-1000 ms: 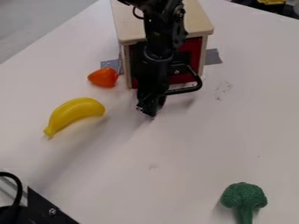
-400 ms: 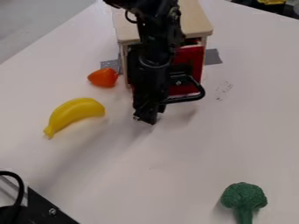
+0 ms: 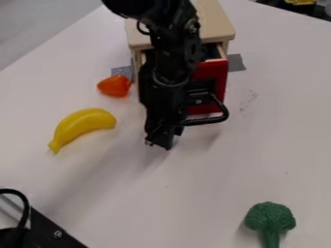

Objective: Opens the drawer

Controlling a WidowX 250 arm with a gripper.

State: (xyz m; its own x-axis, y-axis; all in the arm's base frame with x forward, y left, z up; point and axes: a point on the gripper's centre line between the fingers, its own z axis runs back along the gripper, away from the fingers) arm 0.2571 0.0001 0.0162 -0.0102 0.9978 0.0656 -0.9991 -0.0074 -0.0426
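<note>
The black gripper [image 3: 162, 144] hangs near the centre of the frame, pointing down at the left end of the drawer's black handle [image 3: 205, 120]; whether it is apart, together or clamped on that handle, I cannot tell, because the arm covers the meeting place. Just behind, in the upper middle, the red drawer front [image 3: 211, 76] stands out from the small wooden cabinet [image 3: 216, 23], with a pale side wall and a dark opening showing at its top right. So the drawer is partly open, and the step in hand looks to be the pull itself. The next move likely calls for a straight, level draw toward the bottom of the frame, at the handle's height; pulling at one end could make the drawer bind or the gripper slip off. The yellow toy banana [image 3: 82, 127] lies left of centre, apart from that path, and the green toy broccoli [image 3: 270, 218] sits at lower right.
</note>
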